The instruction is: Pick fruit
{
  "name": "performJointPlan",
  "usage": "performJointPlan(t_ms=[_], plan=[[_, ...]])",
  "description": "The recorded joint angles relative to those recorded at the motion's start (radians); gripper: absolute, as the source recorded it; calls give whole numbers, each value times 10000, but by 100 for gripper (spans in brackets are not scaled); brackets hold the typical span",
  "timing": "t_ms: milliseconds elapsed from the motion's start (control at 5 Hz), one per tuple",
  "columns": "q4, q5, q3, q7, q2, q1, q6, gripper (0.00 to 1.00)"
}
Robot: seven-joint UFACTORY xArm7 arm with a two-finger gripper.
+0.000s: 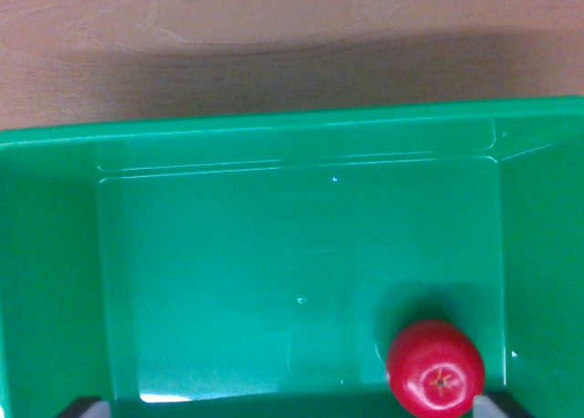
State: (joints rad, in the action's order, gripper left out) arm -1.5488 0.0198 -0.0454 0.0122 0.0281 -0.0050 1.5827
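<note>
fruit red, on bin floor at 5 o'clock | bin green, on wood table | gripper tips barely visible at bottom left and bottom right, opening can't tell

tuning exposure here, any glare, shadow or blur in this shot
Wrist view: soft focus overall; pale glare patch on the green bin floor near the bottom edge; broad dark shadow on the wooden table behind the bin; red fruit casts a shadow up-left.

Brown wood surface across top of wrist view. Green bin sits right on it, dark shadow beside bin's far edge.
</note>
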Motion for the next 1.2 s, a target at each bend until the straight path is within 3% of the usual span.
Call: performJointPlan(t_ms=[1000,1200], plan=[[69,-13,-10,1,12,-8,-69,0],[202,-38,-29,3,34,-23,-202,0]])
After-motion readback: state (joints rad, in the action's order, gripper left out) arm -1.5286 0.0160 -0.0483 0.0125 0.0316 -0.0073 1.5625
